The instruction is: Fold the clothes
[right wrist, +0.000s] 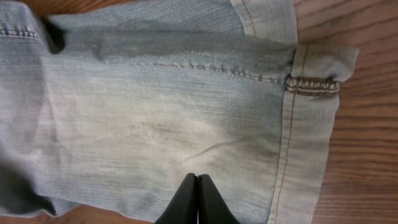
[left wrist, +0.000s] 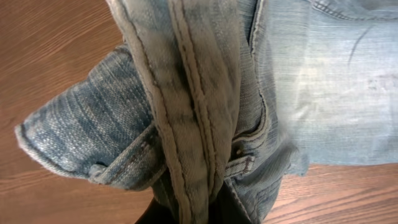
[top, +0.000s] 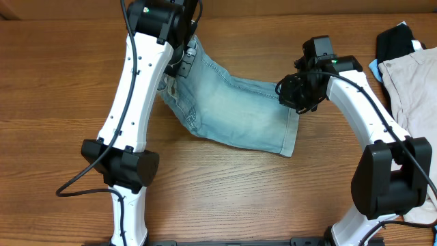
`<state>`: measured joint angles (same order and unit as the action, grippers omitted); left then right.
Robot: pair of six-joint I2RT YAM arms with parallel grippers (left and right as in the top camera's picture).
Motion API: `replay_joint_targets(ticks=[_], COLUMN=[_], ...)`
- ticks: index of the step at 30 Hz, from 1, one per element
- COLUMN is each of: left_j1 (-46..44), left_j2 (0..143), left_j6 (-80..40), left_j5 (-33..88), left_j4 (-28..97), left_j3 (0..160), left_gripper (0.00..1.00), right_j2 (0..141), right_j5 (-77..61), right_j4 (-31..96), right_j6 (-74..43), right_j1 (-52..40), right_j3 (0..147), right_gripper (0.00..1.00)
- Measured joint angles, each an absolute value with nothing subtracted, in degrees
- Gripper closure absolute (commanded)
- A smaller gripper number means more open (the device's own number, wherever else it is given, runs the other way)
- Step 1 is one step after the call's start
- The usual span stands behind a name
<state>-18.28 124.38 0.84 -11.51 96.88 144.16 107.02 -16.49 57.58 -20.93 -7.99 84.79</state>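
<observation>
Mostly hidden: the left jaws are buried under bunched denim in the left wrist view, with only a dark sliver at the bottom edge, so cannot tell if they are clenched or released; overhead, the left arm (top: 133, 89) covers the upper-left end of the jeans (top: 239, 113); one belt loop (left wrist: 239, 165) shows among the thick folded seams; the right jaws are pressed together, tips touching, in the air above the pale denim just inside the hem (right wrist: 305, 143); whether any cloth is pinched between them is too tight to see; the jeans lie mid-table, running from under the left arm's head down and right to the hem end beside the right arm (top: 362, 102); the table (top: 225, 198) is brown wood grain; at the right edge are beige trousers (top: 413, 89), cut off by the frame, and a black garment (top: 395, 42) just above them, touching, also cut off; both are well apart from the jeans; count: one pair of jeans, one beige pair, one black piece, two arms.
</observation>
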Motion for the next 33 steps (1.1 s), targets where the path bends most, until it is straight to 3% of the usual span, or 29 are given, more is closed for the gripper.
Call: replay_joint_targets(ticks=[23,33], left_j1=[-15.29,-19.05], left_j2=[124.38,124.38], left_j6=[-0.34,-0.54], left_j5=[-8.54,-5.04], left_j4=[96.23,93.78], left_j3=[144.16,142.76], left_gripper=[0.96,0.96], right_j2=[107.00,107.00], right_j5=[-20.62,-20.21], right_j4=[36.07,32.16], right_j6=[-19.55,-22.35], right_j1=[-7.97,-7.97], right_j3=[66.59,62.61], right_gripper=[0.96,0.96])
